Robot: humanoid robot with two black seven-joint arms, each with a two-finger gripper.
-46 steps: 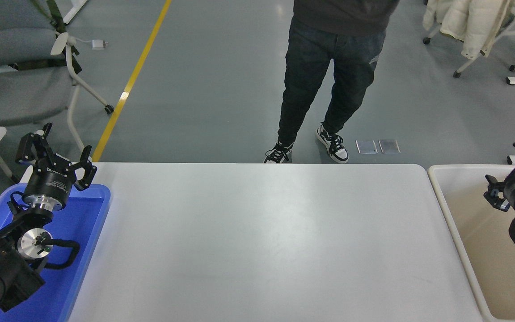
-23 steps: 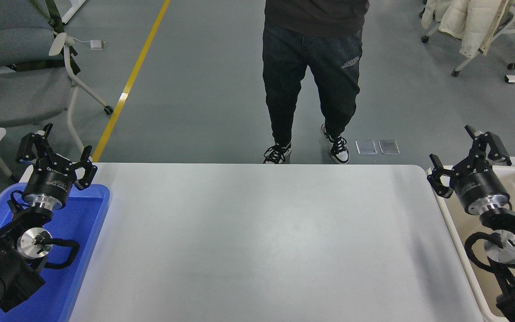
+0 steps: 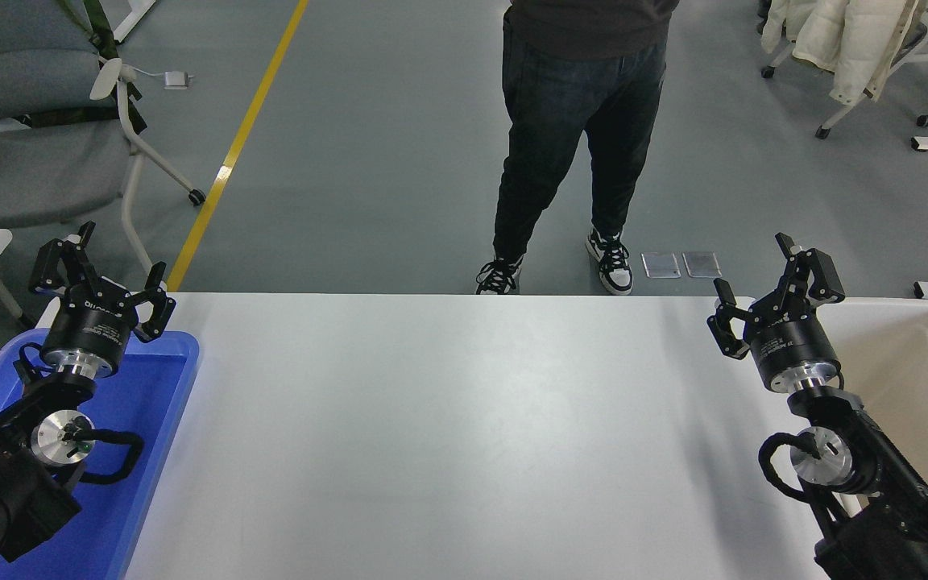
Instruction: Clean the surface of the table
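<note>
The table surface (image 3: 448, 435) fills the lower middle of the frame, from the blue tray (image 3: 154, 451) at the lower left to the beige bin (image 3: 915, 354) at the right edge. It is one wide white top, flat and matte, with rounded corners at the far side. I judge it is stiff and heavy, and it is not a thing to take hold of; the robot can only press or wipe on it, and its smooth face probably lets a cloth or a small object slide easily. No loose object, cloth or sponge is visible on it in this view, so I cannot say what the cleaning will be done with.

The left gripper (image 3: 101, 270) is at the left edge of the frame, above the far end of the blue tray, with its fingers spread and nothing between them. The right gripper (image 3: 774, 278) is at the right side, over the far right corner of the table, just beside the bin; its fingers are spread too and hold nothing.

Counted: one table surface, one blue tray, one beige bin, two grippers. One person (image 3: 581, 121) stands at the upper middle, beyond the far edge of the table, seen only from the waist down, with two shoes close to the edge.
</note>
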